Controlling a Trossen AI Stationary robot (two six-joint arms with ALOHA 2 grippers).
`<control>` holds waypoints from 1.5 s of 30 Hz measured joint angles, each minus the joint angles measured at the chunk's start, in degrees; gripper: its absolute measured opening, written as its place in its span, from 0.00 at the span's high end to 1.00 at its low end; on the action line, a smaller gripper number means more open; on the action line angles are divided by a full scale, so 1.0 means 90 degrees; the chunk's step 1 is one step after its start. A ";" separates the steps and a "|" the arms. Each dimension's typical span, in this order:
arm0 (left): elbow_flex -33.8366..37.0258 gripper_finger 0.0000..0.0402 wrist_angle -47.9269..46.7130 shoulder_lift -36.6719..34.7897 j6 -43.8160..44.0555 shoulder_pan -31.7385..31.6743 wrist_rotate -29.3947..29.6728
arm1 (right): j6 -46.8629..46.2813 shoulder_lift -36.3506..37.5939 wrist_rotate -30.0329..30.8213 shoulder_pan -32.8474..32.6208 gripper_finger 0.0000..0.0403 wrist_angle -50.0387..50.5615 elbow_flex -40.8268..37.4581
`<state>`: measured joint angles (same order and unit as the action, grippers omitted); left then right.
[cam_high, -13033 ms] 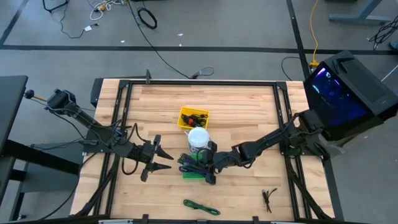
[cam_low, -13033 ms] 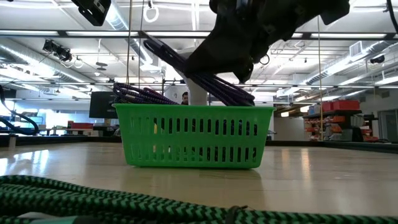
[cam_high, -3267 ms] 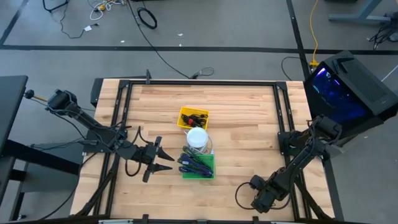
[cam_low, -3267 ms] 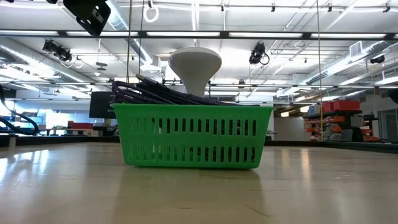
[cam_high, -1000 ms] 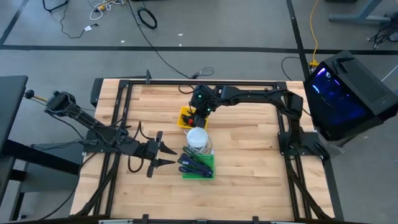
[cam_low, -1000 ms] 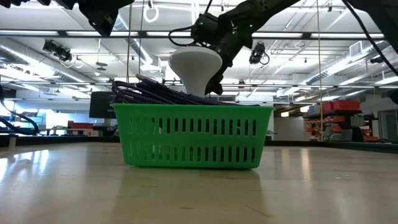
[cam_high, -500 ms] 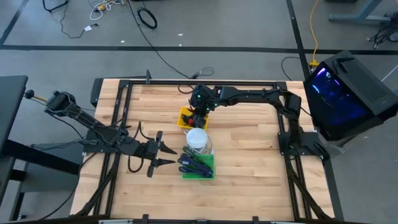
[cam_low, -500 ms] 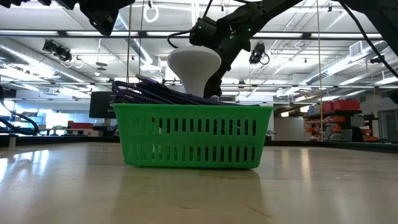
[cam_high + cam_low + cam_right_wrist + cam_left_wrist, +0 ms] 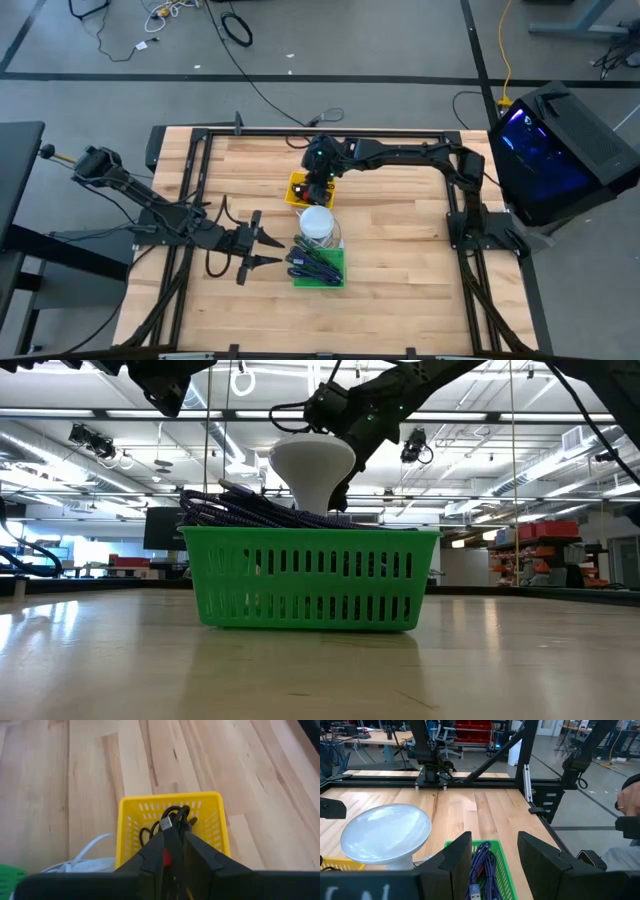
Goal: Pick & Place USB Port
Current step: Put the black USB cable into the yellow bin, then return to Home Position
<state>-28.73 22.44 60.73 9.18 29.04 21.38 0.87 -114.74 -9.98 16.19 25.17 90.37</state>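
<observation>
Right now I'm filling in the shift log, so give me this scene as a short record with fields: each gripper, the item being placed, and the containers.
right gripper: above the yellow basket, fingers partly apart
item: dark stick with red marking and metal tip, the USB port, between the right fingers, over the basket
grip or release: cannot tell
yellow basket contents: dark looped wires
left gripper: open, holds nothing, waits left of the green basket
green basket contents: purple cables
between the baskets: white funnel-shaped piece

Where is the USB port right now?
In the right wrist view, the USB port sits between the right gripper fingers, directly above the yellow basket, which stands mid-table just beyond the white bowl.
</observation>
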 joint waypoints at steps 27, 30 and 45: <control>0.0000 0.59 0.0001 -0.0006 -0.1217 0.0000 0.1341 | 0.0196 0.3868 0.0722 -0.1805 0.84 0.1322 -0.1096; 0.0000 0.59 0.0005 -0.0047 -0.0954 -0.0008 0.1337 | -0.0101 0.4858 0.1363 -0.2379 0.85 0.0561 -0.2312; 0.0118 0.59 0.0174 -0.0819 -0.1477 -0.1208 -0.0709 | -0.0607 0.8278 0.3393 -0.3991 0.85 -0.3478 -0.6982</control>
<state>-27.67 24.00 53.35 -4.11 18.16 15.00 -4.59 -40.24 20.56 -19.73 -6.14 27.53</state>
